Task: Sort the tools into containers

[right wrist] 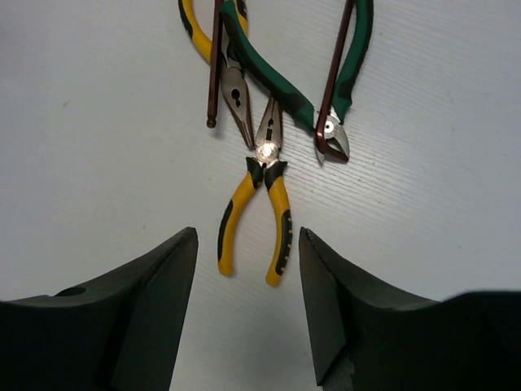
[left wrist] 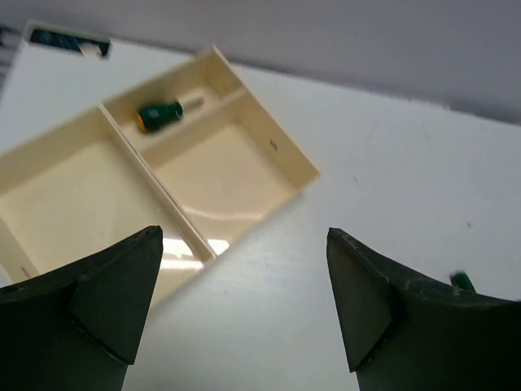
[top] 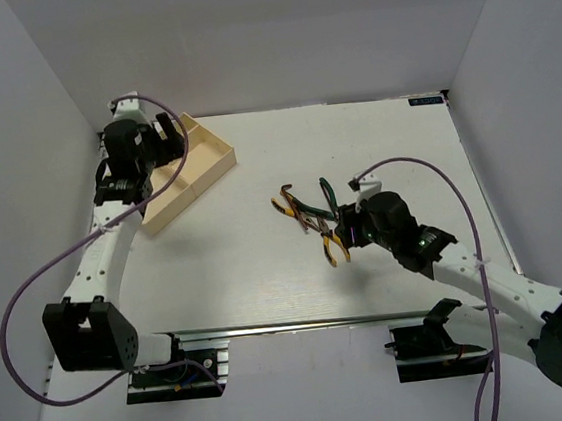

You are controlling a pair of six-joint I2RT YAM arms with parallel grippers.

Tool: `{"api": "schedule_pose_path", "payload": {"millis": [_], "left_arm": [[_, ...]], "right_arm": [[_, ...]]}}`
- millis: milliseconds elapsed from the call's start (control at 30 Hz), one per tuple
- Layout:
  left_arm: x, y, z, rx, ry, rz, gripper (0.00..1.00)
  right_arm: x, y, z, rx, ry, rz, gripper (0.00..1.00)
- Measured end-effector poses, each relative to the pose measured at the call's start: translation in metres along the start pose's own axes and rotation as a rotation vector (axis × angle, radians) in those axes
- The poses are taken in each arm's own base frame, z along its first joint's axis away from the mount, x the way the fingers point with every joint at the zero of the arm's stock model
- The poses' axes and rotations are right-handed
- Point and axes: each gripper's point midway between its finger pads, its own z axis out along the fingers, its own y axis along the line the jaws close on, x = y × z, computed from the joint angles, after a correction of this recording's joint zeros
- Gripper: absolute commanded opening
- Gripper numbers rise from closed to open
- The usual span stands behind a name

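The cream tray (left wrist: 305, 173) lies at the table's back left, split into one long section and two smaller ones. A stubby green-handled tool (left wrist: 159, 112) rests in its narrow end section; the other sections look bare. My left gripper (left wrist: 244, 285) hangs open and empty above the tray's near corner (top: 205, 160). Mid-table lies a pile of tools (top: 306, 211): yellow-handled pliers (right wrist: 252, 213), green cutters (right wrist: 348, 69), a thin dark rod (right wrist: 214, 65). My right gripper (right wrist: 248, 309) is open just short of the yellow handles, touching nothing.
White walls close in the table on the left, back and right. A second pair of yellow handles (right wrist: 191, 28) lies under the green cutters at the far side of the pile. Bare tabletop (top: 246, 264) separates tray and pile.
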Motion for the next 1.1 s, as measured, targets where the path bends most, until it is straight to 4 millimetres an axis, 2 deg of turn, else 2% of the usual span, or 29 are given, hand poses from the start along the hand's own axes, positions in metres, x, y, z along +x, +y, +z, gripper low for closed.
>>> {"api": "schedule_pose_path", "payload": {"millis": [67, 200, 267, 333, 400, 533, 633, 867, 1100], "left_arm": [[0.031, -0.003, -0.015, 0.033, 0.073, -0.034, 0.91], [0.126, 0.003, -0.04, 0.056, 0.281, -0.098, 0.92], [0.175, 0.01, -0.059, 0.046, 0.39, -0.127, 0.93], [0.203, 0.014, -0.075, 0.037, 0.46, -0.144, 0.93], [0.207, 0.014, -0.082, 0.034, 0.481, -0.152, 0.93], [0.192, 0.009, -0.086, 0.046, 0.427, -0.186, 0.93], [0.187, 0.006, -0.086, 0.055, 0.413, -0.208, 0.93], [0.189, 0.005, -0.087, 0.055, 0.425, -0.23, 0.94], [0.19, 0.003, -0.087, 0.063, 0.431, -0.238, 0.94]], "right_arm": [[-0.005, 0.005, 0.008, -0.012, 0.023, -0.01, 0.55], [-0.009, 0.015, 0.028, -0.038, 0.077, -0.028, 0.5], [-0.01, 0.02, 0.041, -0.051, 0.107, -0.031, 0.49], [-0.009, 0.025, 0.054, -0.062, 0.134, -0.03, 0.49], [-0.008, 0.03, 0.07, -0.071, 0.163, -0.025, 0.5], [-0.003, 0.036, 0.099, -0.072, 0.223, -0.006, 0.5], [0.0, 0.038, 0.118, -0.065, 0.253, 0.002, 0.5], [0.006, 0.042, 0.145, -0.053, 0.295, 0.012, 0.5], [0.013, 0.04, 0.159, -0.033, 0.32, 0.011, 0.4]]}}
